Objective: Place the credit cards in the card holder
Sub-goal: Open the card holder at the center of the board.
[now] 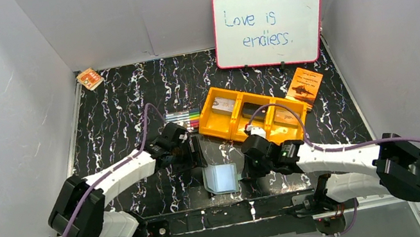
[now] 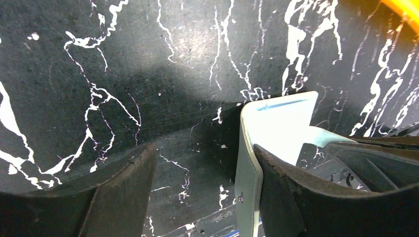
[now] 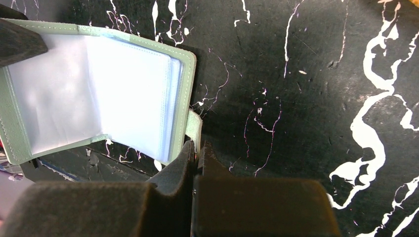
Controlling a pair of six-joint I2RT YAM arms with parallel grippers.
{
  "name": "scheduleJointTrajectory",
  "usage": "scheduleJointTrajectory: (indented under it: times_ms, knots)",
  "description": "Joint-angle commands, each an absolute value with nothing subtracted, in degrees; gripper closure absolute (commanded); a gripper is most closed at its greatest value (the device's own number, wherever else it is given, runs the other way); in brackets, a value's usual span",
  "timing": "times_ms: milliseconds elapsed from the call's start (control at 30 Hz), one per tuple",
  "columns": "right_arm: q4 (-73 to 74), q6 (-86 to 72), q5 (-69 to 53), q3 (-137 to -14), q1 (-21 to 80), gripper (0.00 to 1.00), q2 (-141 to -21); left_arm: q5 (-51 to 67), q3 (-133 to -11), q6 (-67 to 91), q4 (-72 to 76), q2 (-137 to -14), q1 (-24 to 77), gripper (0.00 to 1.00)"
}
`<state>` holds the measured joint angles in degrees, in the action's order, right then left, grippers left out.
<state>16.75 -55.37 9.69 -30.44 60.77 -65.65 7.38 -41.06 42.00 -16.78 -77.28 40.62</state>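
The card holder (image 1: 221, 178) lies open near the table's front edge, grey-green outside with pale blue-grey pockets (image 3: 99, 94). My right gripper (image 3: 197, 145) is shut on its little side tab (image 3: 193, 126), at the holder's right side (image 1: 244, 170). My left gripper (image 2: 202, 153) stands open at the holder's left (image 1: 190, 151). The holder's raised left flap (image 2: 276, 123) stands between its fingers, against the inner face of the right finger (image 2: 296, 192). The credit cards lie in the orange bin (image 1: 215, 124): a grey one (image 1: 223, 106), a dark one (image 1: 253, 109) and a tan one (image 1: 285, 117).
A row of coloured markers (image 1: 184, 118) lies left of the bin. An orange booklet (image 1: 304, 83) and a whiteboard (image 1: 269, 24) stand at the back right. A small orange-and-white packet (image 1: 89, 79) sits in the back left corner.
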Motion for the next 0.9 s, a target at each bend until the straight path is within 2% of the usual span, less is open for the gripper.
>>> scheduleJointTrajectory:
  times_ms: [0,100,200,233,333,467,600,733,867]
  knots:
    - [16.7,-55.27,10.12,-32.8,60.68,1.0,-65.78,9.3,-39.27,41.13,-16.13,-78.77,40.6,0.34]
    - [16.9,-55.37,10.02,-32.83,60.72,0.88,-65.73,9.1,-38.08,40.93,-15.18,-79.14,40.53,0.37]
    - [18.38,-55.46,10.62,-33.15,60.67,0.71,-65.28,8.73,-37.34,40.63,-14.79,-79.95,40.59,0.41]
    - [20.07,-55.34,11.18,-33.92,60.72,0.61,-63.84,8.77,-36.72,40.56,-14.3,-80.47,40.6,0.45]
    - [21.72,-54.63,11.97,-35.16,60.68,0.55,-61.63,8.88,-36.32,40.69,-13.81,-80.51,40.55,0.48]
    - [23.99,-52.5,11.21,-38.71,60.73,0.52,-59.11,8.83,-36.3,40.68,-13.54,-80.67,40.59,0.5]
    - [20.76,-47.64,5.14,-42.53,60.8,0.53,-60.61,8.82,-36.3,40.76,-13.48,-80.78,40.6,0.51]
    - [15.11,-45.73,0.45,-45.76,62.11,0.57,-67.36,8.31,-35.98,41.19,-13.45,-80.27,40.6,0.51]
    - [8.12,-46.03,-3.1,-47.2,63.57,0.66,-76.63,7.63,-35.82,41.59,-13.7,-79.78,40.59,0.52]
